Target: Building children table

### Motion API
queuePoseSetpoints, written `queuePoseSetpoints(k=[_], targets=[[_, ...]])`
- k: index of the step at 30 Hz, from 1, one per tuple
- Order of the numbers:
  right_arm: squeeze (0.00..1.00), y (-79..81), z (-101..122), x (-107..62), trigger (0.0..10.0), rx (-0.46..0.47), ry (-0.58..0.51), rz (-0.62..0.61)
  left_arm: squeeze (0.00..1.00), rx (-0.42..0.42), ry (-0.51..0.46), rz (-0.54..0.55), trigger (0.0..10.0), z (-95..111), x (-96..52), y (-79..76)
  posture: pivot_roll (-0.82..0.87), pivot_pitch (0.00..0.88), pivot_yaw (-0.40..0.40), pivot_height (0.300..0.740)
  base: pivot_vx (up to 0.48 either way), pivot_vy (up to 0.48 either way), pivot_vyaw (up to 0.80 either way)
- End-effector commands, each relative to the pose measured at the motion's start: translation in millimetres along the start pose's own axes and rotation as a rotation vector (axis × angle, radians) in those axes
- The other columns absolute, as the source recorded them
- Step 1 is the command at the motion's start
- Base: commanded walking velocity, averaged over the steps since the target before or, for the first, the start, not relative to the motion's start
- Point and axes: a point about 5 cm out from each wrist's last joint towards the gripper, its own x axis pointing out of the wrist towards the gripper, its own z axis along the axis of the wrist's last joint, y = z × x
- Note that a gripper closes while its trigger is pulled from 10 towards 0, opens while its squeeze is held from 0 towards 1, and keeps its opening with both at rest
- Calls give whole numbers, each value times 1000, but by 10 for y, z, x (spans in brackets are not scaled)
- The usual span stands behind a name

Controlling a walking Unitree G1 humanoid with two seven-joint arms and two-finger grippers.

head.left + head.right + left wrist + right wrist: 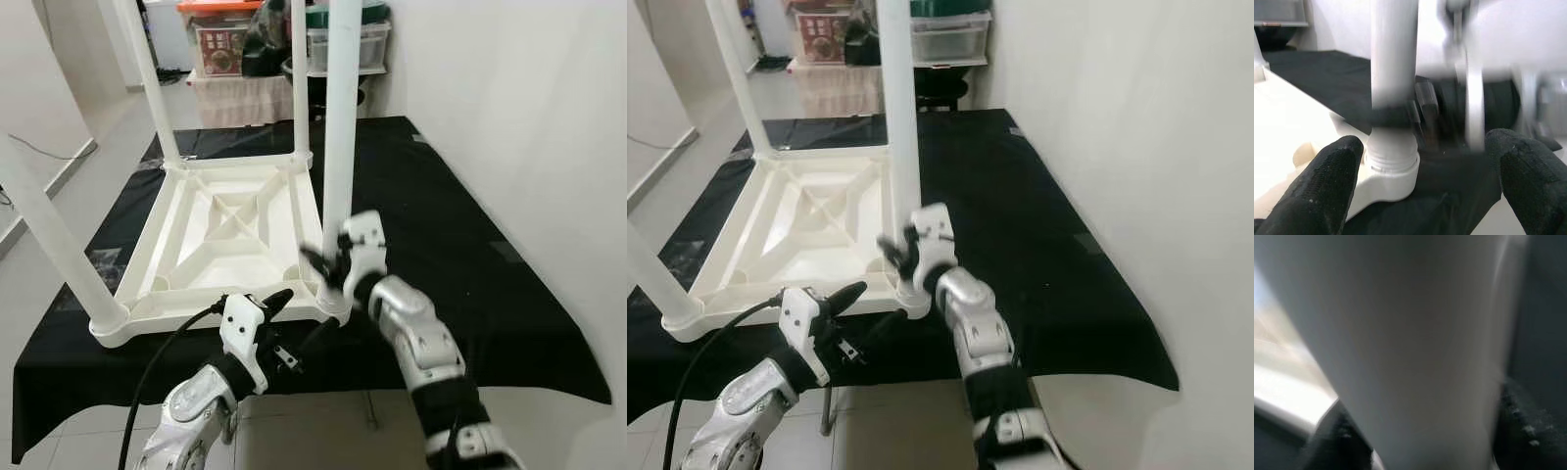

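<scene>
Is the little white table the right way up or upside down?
Upside down. The table lies top-down on the black cloth, its ribbed underside showing and its legs pointing up. The right gripper is at the near leg.

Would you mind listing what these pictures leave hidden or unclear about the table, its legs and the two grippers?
- The near right leg: its top is cut off by the upper edge in both eye views.
- The right gripper: blurred in the left wrist view, so its hold on that leg is unclear.
- The near left leg: its upper end runs out of the left eye view.
- The right wrist view is a blurred close-up of the near right leg.
- The left gripper is open.
</scene>
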Motion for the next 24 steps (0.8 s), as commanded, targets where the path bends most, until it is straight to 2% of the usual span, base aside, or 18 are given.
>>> queuePoseSetpoints(k=[1,3,4,5,6,7,8,9,10,11,13,18,19,21,22,24], targets=[[1000,11,106,13,10000,-3,-16,19,0,-11,18,3,10000,-40,-11,20,-3,87,19,740,0,0,0],[1000,-81,253,25,10000,-17,-62,107,0,-15,20,-5,10000,-42,-8,18,-5,88,22,740,0,0,0],[1000,-81,253,25,10000,-17,-62,107,0,-15,20,-5,10000,-42,-8,18,-5,88,22,740,0,0,0],[345,-123,331,12,10000,-40,-81,212,0,-16,20,-7,10000,-45,-7,16,-3,86,21,740,0,0,0],[0,-140,370,-17,10000,-100,-76,354,0,-16,20,-7,10000,-46,-6,14,-2,87,17,740,0,0,0],[0,-150,383,-45,10000,-140,-64,449,0,-16,20,-7,10000,-46,-5,11,-1,86,17,740,0,0,0],[0,-150,383,-45,10000,-140,-64,449,0,-16,20,-7,10000,-46,-5,11,-1,86,17,740,0,0,0],[0,-166,395,-72,10000,-190,-47,538,0,-15,20,-6,10000,-46,-3,10,5,86,17,740,0,0,0],[0,-166,395,-72,10000,-190,-47,538,0,-15,20,-6,10000,-46,-3,10,5,86,17,740,0,0,0],[0,-177,423,-89,10000,-223,-34,620,0,-14,20,-4,10000,-45,-5,8,11,85,13,740,0,0,0],[0,-194,482,-77,10000,-237,-27,660,0,-13,19,-1,10000,-46,-9,6,17,87,10,740,0,0,0],[0,-242,662,15,10000,-231,-42,662,0,-11,20,5,10000,-50,-19,-4,30,87,6,740,0,0,0],[0,-250,701,38,1176,-217,-43,663,0,-10,20,6,10000,-52,-22,-8,34,87,6,740,0,0,0],[0,-258,724,48,1176,-208,-43,674,0,-10,20,6,10000,-52,-23,-12,34,87,7,740,0,0,0],[0,-259,730,46,0,-212,-37,700,0,-10,21,7,10000,-55,-25,-16,35,87,5,740,0,0,0],[0,-272,723,38,0,-216,-27,721,0,-11,21,8,10000,-57,-26,-21,33,88,3,740,0,0,0]])
